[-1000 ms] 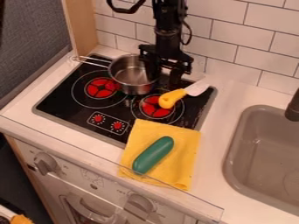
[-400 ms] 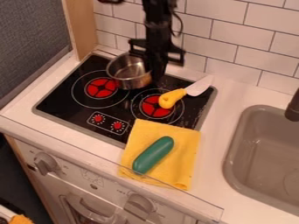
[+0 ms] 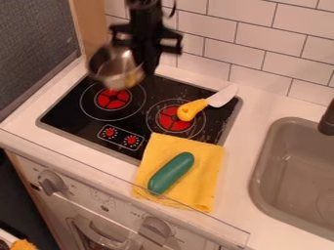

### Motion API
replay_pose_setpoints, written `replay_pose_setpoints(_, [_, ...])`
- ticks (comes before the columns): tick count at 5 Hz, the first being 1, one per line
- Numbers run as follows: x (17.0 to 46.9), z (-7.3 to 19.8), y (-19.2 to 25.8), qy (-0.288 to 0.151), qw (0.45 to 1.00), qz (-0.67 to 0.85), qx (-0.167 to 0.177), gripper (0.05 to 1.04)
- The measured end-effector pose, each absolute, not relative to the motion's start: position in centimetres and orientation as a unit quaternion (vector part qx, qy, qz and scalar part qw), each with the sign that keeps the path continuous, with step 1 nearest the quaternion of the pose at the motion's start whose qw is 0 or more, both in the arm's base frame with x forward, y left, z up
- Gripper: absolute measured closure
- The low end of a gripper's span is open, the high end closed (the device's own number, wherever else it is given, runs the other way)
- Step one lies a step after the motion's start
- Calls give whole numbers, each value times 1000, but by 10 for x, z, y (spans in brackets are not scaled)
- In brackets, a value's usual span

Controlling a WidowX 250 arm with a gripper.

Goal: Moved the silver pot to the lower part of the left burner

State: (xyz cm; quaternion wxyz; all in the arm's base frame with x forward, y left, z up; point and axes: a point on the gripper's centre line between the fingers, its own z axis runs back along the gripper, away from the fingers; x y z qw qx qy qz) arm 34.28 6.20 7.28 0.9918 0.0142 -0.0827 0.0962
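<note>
Pincer (image 3: 142,69) clamps the right wall of the silver pot (image 3: 116,74), raised around the far side of the left burner (image 3: 112,99). Level the pot, guide it nearer, lower slowly, then release.

- A kitchen, apparently a toy one, is shown by a black stove (image 3: 78,114) with red-marked burners (image 3: 113,98), set into a white counter (image 3: 248,107).
- Behind the stove, the wall is covered in white tiles (image 3: 267,49).
- Beside the stove, a grey sink (image 3: 258,171) is fitted.
- Below the stove, an oven front (image 3: 85,195) is furnished with knobs (image 3: 51,182).
- On the stove, a yellow-handled knife (image 3: 192,108) is laid; over it, a silver pot (image 3: 112,68) is held.
</note>
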Motion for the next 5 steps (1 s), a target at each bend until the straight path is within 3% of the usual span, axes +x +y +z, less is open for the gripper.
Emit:
replay_pose_setpoints(2, [301, 38, 77, -44, 993, 96, 45, 1006])
replay_pose_setpoints(4, [292, 31, 103, -29, 992, 98, 79, 1006])
replay_pose_setpoints(5, [281, 25, 109, -15, 991, 105, 77, 1006])
